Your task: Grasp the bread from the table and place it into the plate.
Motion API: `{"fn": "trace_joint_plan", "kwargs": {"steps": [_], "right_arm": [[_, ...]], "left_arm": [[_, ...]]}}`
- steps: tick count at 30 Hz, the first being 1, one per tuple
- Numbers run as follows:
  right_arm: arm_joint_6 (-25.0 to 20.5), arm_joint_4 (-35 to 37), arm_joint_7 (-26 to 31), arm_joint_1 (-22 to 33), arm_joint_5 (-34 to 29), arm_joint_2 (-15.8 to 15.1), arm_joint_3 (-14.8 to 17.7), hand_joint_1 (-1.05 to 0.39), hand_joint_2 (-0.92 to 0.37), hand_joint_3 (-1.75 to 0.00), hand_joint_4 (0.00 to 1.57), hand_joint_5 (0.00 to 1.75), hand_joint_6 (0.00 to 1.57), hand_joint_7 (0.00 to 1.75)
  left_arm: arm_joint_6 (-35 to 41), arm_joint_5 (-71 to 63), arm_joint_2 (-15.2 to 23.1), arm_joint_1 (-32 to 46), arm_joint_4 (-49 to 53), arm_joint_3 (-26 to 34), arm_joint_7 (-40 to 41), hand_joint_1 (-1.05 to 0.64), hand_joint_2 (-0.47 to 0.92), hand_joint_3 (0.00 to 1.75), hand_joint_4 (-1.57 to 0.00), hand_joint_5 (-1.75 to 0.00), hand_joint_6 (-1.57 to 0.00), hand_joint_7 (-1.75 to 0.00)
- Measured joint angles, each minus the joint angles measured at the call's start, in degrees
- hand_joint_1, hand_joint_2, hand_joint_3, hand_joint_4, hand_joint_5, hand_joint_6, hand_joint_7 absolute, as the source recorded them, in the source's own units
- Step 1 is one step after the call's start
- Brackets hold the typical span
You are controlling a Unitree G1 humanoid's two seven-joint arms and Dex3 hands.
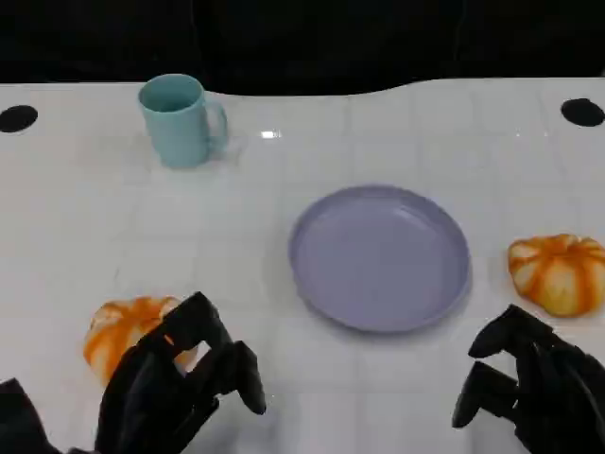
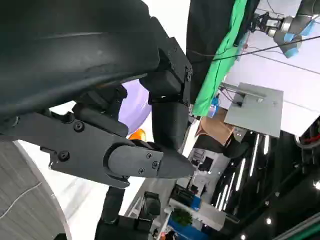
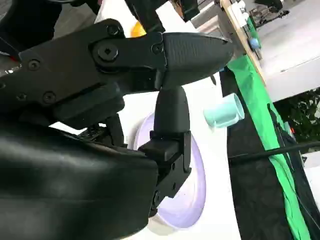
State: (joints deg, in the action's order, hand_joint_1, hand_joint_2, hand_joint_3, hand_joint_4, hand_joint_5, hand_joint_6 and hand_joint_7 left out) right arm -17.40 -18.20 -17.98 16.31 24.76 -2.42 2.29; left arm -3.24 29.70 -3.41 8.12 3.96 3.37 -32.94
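We note the left hand [image 1: 180,383] as matte black throughout, built of blocky, angular segments with rounded tips. The right hand [image 1: 529,388] matches it in colour and finish. In the left wrist view the left hand's fingers [image 2: 145,162] show small round black screws set in flat side plates, and a smooth tapered tip. The rounded shell there is glossy black. In the right wrist view the right hand's fingers [image 3: 165,52] carry the same recessed screws and a squared hinge block.
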Motion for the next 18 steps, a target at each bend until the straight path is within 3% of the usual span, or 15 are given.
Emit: {"fn": "trace_joint_plan", "kwargs": {"steps": [18], "right_arm": [[0.1,0.3,0.0,0.0,-0.2,0.0,0.1,-0.53,-0.92,-0.4,0.62,1.75,0.45,1.6]], "left_arm": [[-0.3,0.0,-0.2,0.0,0.2,0.0,0.0,-0.57,0.92,0.23,-0.83,-1.75,-0.6,-1.75]]}}
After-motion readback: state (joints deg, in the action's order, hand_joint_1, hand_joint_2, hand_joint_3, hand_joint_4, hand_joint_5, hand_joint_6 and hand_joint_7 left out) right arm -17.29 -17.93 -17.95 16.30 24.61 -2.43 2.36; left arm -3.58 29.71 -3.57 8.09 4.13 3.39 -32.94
